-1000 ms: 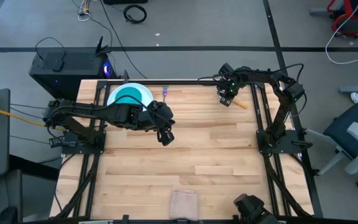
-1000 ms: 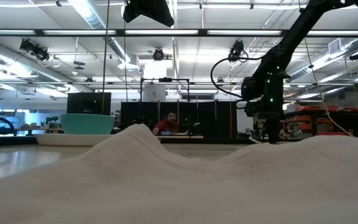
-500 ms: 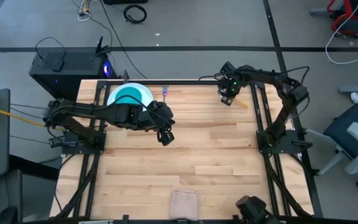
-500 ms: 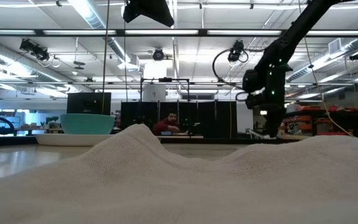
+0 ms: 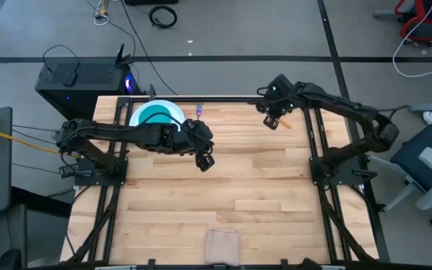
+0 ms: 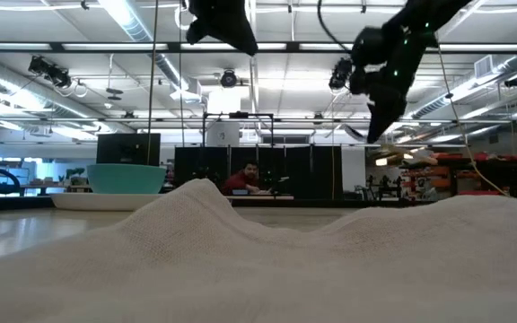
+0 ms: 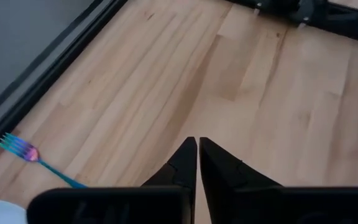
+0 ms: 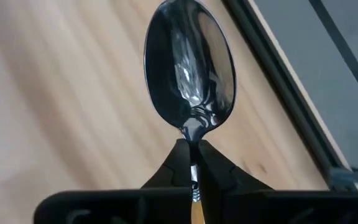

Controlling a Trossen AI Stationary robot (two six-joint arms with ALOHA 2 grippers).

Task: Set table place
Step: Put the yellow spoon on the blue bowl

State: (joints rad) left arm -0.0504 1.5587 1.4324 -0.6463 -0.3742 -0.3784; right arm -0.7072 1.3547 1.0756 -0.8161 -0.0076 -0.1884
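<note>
The right gripper [image 8: 191, 163] is clenched on the spoon [image 8: 190, 74]: both dark fingers [image 8: 213, 169] pinch the neck just below the shiny metal bowl of the spoon, and a short piece of the orange handle shows between them. In the high view the right gripper [image 5: 271, 118] is above the far right part of the table [image 5: 261, 187], close to the far rail, with the orange handle [image 5: 284, 122] sticking out to its right. In the low view it hangs high above the tabletop, well clear of the surface.

The left gripper [image 7: 197, 149] has its fingers pressed together with nothing between them. In the high view it is over the middle of the table [image 5: 205, 161], right of the plate.

The white plate [image 5: 136, 114] lies at the far left of the table, with the teal bowl [image 5: 154, 115] resting on it. The blue-handled fork [image 5: 199, 112] lies flat on the wood just right of the plate, near the far rail, tines pointing away. A beige cloth [image 5: 221, 244] lies at the near edge and fills the foreground of the low view [image 6: 267, 260]. A person [image 6: 243, 178] sits in the room behind the table.
</note>
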